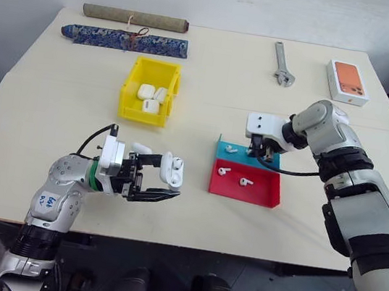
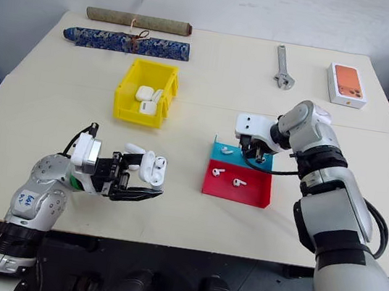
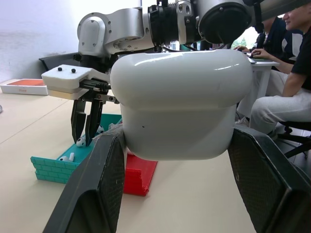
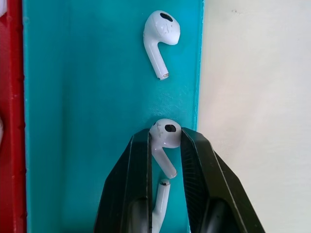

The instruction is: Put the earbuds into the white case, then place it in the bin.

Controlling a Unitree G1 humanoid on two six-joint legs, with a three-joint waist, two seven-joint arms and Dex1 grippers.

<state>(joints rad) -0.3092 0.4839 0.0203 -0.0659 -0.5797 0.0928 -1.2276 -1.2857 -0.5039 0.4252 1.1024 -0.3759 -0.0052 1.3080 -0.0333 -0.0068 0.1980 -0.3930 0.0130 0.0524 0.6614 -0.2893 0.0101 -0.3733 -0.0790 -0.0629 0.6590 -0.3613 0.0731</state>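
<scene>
right gripper (image 4: 165, 145) is pinching one of the earbuds (image 4: 164, 136) by its head over the blue tray (image 4: 87, 97), where another earbud (image 4: 160, 36) is lying. left gripper (image 1: 163, 185) is clamping the white case (image 1: 171, 169) with its lid open, above the table (image 1: 35, 136). two more earbuds are sitting in the red tray (image 1: 260, 195), and the yellow bin (image 1: 129, 103) is holding several cases.
</scene>
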